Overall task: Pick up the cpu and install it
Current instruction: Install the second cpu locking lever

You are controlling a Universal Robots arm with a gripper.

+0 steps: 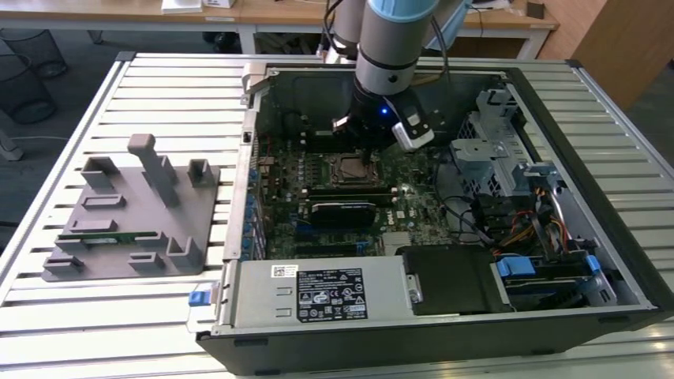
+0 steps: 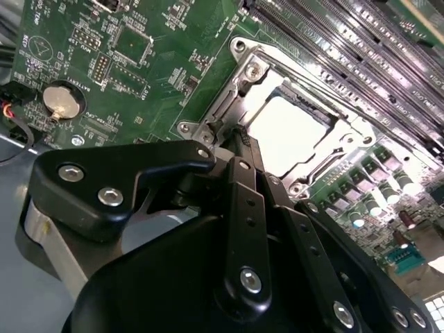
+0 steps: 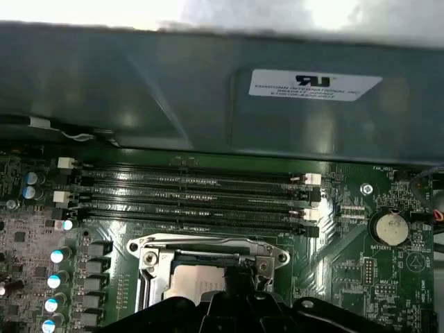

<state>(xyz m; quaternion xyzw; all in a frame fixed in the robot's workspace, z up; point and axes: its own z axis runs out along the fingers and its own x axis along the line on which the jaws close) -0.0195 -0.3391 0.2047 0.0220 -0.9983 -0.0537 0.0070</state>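
The cpu [image 2: 291, 132] is a bright silver square lying flat inside the metal-framed socket [image 2: 244, 69] on the green motherboard; in the first wrist view the cpu [image 3: 194, 281] sits in the same socket frame [image 3: 208, 244]. My gripper [image 2: 239, 139] hangs right above the socket's edge, with its black fingers drawn together and nothing seen between them. In the exterior view the gripper [image 1: 364, 150] is low inside the open computer case, directly over the socket [image 1: 353, 167].
Memory slots [image 3: 201, 201] run beside the socket, with a coin battery [image 3: 388, 227] nearby. The case wall [image 3: 208, 90] rises close behind. A drive cage and cables [image 1: 516, 197] crowd the exterior view's right. A grey fixture [image 1: 137, 213] holding a green memory stick [image 1: 110, 235] stands outside the case.
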